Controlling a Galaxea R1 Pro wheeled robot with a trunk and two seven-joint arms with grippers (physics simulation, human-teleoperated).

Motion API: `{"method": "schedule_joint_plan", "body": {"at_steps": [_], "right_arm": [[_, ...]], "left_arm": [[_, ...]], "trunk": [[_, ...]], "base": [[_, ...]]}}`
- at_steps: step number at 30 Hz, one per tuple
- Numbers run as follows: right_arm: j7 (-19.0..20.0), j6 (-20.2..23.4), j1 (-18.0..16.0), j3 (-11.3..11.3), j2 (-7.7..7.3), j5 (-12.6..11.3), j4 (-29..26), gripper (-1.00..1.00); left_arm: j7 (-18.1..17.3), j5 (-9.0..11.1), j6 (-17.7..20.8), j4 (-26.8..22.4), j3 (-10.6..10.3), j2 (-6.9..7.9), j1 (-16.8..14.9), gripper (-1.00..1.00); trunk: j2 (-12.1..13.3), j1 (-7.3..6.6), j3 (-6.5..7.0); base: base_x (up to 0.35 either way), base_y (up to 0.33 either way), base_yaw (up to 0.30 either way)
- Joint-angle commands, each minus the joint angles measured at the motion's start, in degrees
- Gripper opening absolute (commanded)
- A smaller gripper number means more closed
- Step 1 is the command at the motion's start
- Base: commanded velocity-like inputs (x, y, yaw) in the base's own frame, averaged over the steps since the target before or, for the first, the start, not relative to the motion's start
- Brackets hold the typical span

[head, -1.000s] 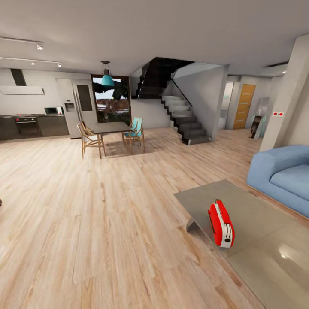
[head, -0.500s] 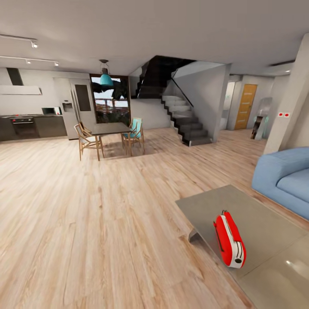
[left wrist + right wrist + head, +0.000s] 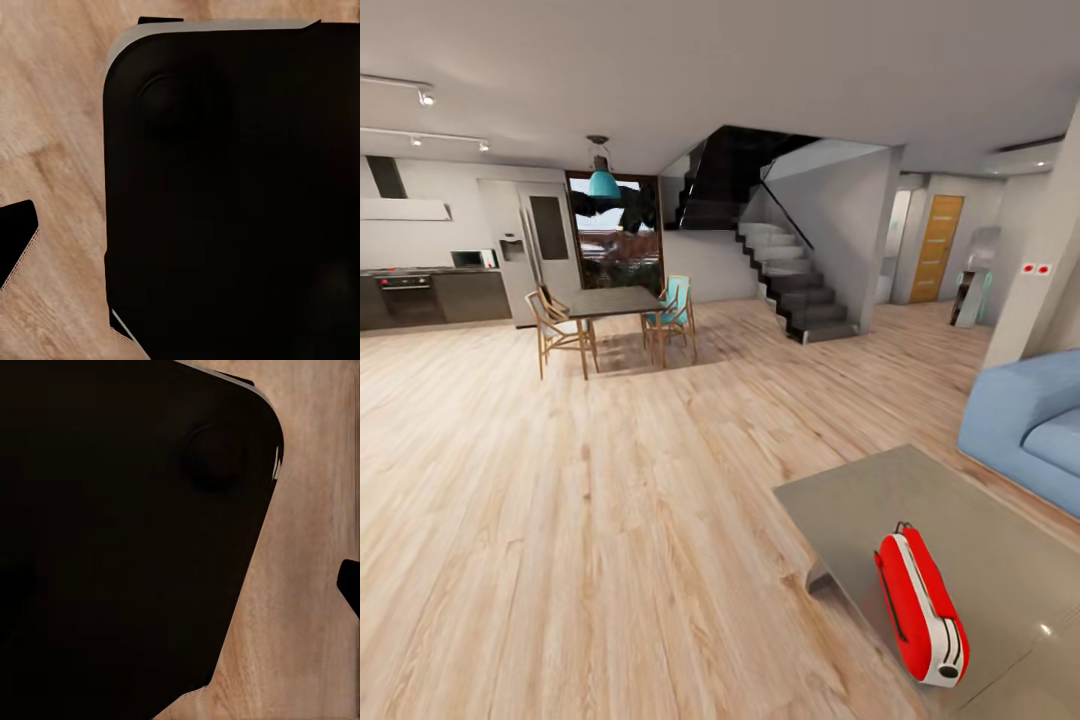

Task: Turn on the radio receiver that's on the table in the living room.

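the radio receiver [image 3: 921, 609] stands on the table [image 3: 880, 505]; sofa [image 3: 1028, 420] right, dining table [image 3: 612, 300] far behind.

Glossy red plastic-looking radio [image 3: 921, 608] at lower right, on a smooth, reflective grey table [image 3: 880, 510]; pale wood-plank floor [image 3: 560, 520]; matt blue cloth sofa [image 3: 1025, 420].

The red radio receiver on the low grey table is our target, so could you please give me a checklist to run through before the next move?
1. Red, white-striped radio receiver in head view: ok.
2. Radio resting on the glossy grey-taupe low table: ok.
3. Wood plank floor between robot and table free of obstacles: ok.
4. Radio's dial facing the robot: cannot tell.
5. Gripper states: cannot tell; wrist views show dark bodywork.
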Motion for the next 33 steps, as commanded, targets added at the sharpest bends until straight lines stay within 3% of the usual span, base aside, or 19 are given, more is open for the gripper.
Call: {"method": "schedule_joint_plan", "body": {"at_steps": [1, 33], "right_arm": [[0.0, 0.0, 0.0, 0.0, 0.0, 0.0, 0.0, 1.0], [0.0, 0.0, 0.0, 0.0, 0.08, 0.1, 0.0, 1.0]], "left_arm": [[0.0, 0.0, 0.0, 0.0, 0.0, 0.0, 0.0, 1.0], [0.0, 0.0, 0.0, 0.0, 0.0, 0.0, 0.0, 1.0]], "trunk": [[0.0, 0.0, 0.0], [0.0, 0.0, 0.0]], "base": [[0.323, 0.0, 0.0], [0.323, 0.0, 0.0]]}}
